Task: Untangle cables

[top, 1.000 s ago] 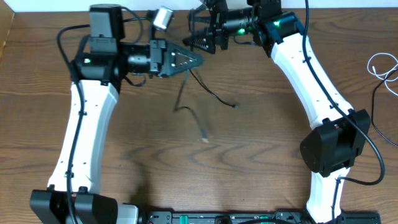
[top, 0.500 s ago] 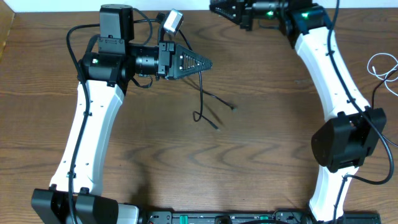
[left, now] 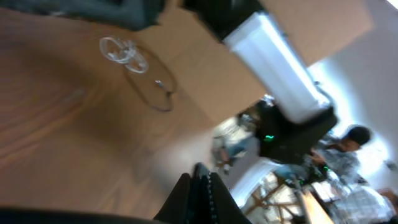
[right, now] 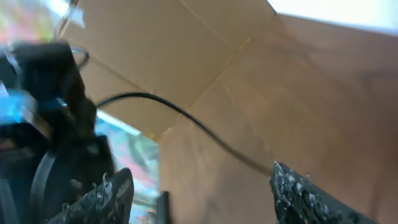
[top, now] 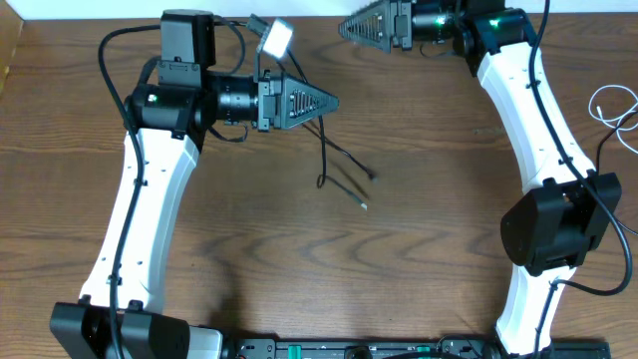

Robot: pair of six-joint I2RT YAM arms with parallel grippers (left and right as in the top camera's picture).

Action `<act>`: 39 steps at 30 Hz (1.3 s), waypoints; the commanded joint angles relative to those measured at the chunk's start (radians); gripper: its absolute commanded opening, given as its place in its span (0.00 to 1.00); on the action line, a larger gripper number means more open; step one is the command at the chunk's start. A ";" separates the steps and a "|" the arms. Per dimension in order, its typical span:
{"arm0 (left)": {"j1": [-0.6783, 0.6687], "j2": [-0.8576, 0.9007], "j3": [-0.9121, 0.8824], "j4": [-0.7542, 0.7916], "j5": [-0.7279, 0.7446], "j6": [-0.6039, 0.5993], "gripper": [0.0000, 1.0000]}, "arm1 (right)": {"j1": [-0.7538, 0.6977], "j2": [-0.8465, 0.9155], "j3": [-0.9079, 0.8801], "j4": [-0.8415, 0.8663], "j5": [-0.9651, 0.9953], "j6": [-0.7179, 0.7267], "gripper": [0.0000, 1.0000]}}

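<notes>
The left gripper [top: 332, 101], its dark ribbed fingers [left: 200, 186] pressed together into a narrow wedge, holds a thin black cord [top: 321, 160] at its tip above a brown, wood-grained table [top: 249, 259]. The cord drops from the fingertips and bends just below them. Two strands cross there and end in small plugs on the wood, a little below and beyond the tip.

The right gripper [top: 347, 26] hangs past and above the left gripper's tip, close to the table's far edge, pointing back toward the left arm. Its wrist view shows two knobbly black fingers [right: 109, 196] spread wide with nothing between them.

A white cord [top: 610, 104] lies coiled in loose loops at the table's right edge, far out beyond the left gripper's tip and behind the right arm's white forearm. The left wrist view shows it as a pale, glossy ring with a second black cord [left: 155, 87] looped just beside it.

Open tabletop spreads below and to the left of the hanging cord, between the two white arm bases. Room is tighter toward the far edge, where both grippers and the left arm's black camera housing [top: 187, 40] crowd together. Whether the dark line crossing the right wrist view is a cord cannot be told.
</notes>
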 commanded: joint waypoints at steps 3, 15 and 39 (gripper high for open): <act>-0.019 -0.026 -0.010 -0.230 -0.523 0.113 0.07 | 0.000 0.012 0.004 -0.099 0.144 0.182 0.70; -0.051 -0.026 -0.010 -0.455 -1.468 0.112 0.07 | 0.031 0.021 0.003 -0.377 0.522 0.119 0.72; -0.204 -0.113 -0.003 -0.094 -2.125 0.203 0.07 | 0.122 0.023 0.003 -0.143 0.342 -0.050 0.72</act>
